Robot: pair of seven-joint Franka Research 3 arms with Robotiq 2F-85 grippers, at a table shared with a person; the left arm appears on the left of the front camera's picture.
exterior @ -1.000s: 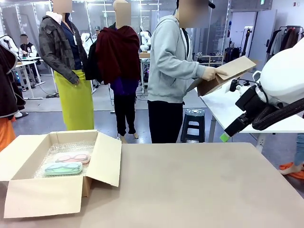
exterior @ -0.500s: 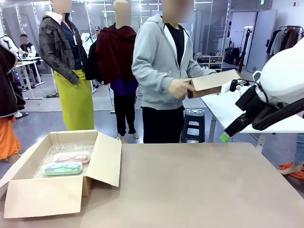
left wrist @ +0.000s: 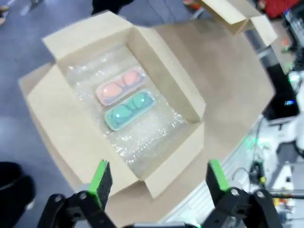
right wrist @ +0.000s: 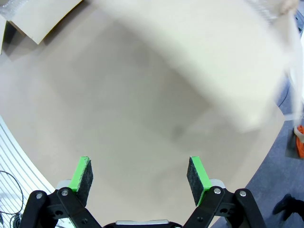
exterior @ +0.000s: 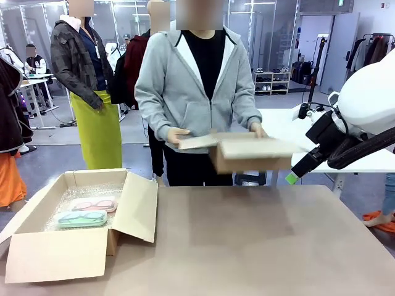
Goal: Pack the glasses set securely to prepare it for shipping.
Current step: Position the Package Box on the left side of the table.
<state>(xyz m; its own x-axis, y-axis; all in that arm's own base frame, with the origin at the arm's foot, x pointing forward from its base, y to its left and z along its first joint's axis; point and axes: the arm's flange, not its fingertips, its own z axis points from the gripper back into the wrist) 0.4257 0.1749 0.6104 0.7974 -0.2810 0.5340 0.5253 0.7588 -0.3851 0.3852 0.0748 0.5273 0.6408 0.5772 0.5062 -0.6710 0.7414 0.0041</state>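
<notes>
The left gripper (left wrist: pixel 155 183) hangs high above the open box (left wrist: pixel 61 111), its jaws spread wide and holding nothing. Straight ahead of its fingers, down inside the box, the pink case (left wrist: pixel 120 86) and the mint case (left wrist: pixel 129 110) lie side by side on bubble wrap (left wrist: pixel 152 140), long edges close together; whether they touch is unclear. In the front view the box (exterior: pixel 62 253) sits at the table's left, flaps (exterior: pixel 137 206) folded out, with the pink case (exterior: pixel 94 204) behind the mint case (exterior: pixel 81 218).

The right gripper (right wrist: pixel 140 175) also stands wide open and empty, looking down on bare table (right wrist: pixel 118 114). A blurred cardboard shape (right wrist: pixel 228 57) sweeps across the space beyond its fingers. In the front view the right arm (exterior: pixel 345 132) is raised at the table's right edge, one green pad (exterior: pixel 291 178) showing, well apart from the cases.

Across the table a person (exterior: pixel 194 92) holds a second box (exterior: pixel 253 154) in both hands, just above the far edge and close beside the right arm's fingers.
</notes>
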